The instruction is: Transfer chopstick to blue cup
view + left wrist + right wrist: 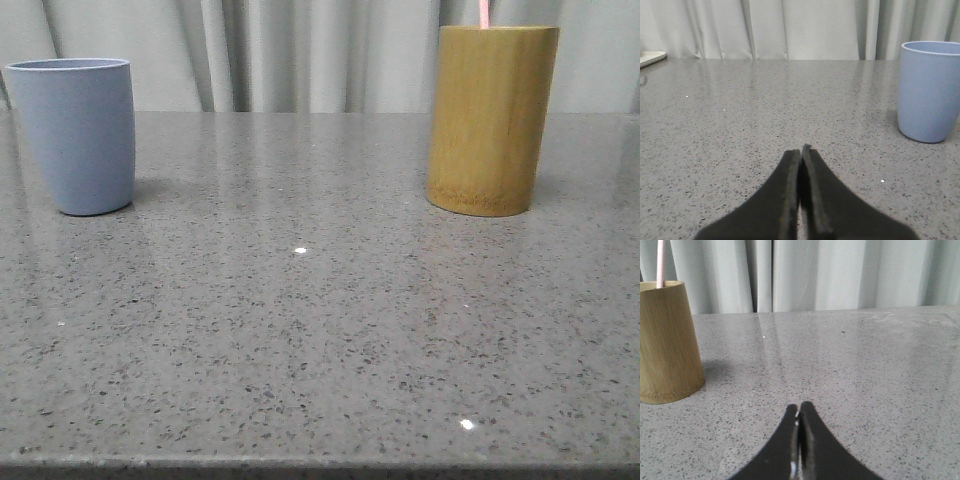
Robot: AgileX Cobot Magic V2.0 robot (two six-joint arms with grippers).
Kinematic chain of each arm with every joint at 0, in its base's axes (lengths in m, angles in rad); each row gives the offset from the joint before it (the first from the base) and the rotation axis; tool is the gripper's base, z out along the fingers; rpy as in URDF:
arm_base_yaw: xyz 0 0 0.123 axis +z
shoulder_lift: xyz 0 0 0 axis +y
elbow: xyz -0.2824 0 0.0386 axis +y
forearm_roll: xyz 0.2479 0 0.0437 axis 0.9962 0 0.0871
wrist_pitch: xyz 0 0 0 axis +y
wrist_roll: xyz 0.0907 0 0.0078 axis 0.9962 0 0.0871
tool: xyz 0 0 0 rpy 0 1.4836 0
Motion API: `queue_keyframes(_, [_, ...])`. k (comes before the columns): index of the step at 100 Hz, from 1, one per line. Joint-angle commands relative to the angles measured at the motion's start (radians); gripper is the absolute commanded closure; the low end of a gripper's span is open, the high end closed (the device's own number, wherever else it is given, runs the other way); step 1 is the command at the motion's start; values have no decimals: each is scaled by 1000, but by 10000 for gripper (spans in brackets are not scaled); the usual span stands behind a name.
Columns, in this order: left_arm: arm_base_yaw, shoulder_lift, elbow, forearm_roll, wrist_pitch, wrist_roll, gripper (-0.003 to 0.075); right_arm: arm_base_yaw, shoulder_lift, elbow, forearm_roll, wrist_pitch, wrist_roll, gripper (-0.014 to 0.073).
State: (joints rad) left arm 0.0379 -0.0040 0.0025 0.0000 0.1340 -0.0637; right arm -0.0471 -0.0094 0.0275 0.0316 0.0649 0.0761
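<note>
In the front view a speckled grey worktop [320, 330] runs back to a pale pleated curtain [300, 55]. At the upper left of that frame stands the blue cup [78, 135], upright, with nothing seen inside it from this low angle. At the upper right, well apart from it, stands a taller yellow-brown bamboo holder [492, 118], and the chopstick [483, 12] rises out of its mouth as a thin pale pink stick cut off by the top edge of the frame. The left pincer [801, 150] sits at the bottom centre of the left wrist view, its dark fingers pressed together on nothing, low over the worktop, the blue cup at the right edge. The right pincer [799, 410], likewise closed and empty, sits at bottom centre of the right wrist view, the holder at left.
</note>
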Motion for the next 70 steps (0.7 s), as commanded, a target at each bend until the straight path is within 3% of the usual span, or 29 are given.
queue_keyframes(1, [0,-37,10,-6,-84,-7,739,-6,-22,1,-10,-75,-4,664])
queue_keyframes(48, [0,-37,-11,-8,-107,-7,739,-4,-22,-8,-8,-92,-4,664])
queue_keyframes(61, [0,-31,-58,-59,-81,-7,739,-4,-22,-87,16,37,-4,664])
queue_keyframes(70, [0,-13,-138,-89,9,-7,739,-4,-12,-163,16,144,-4,664])
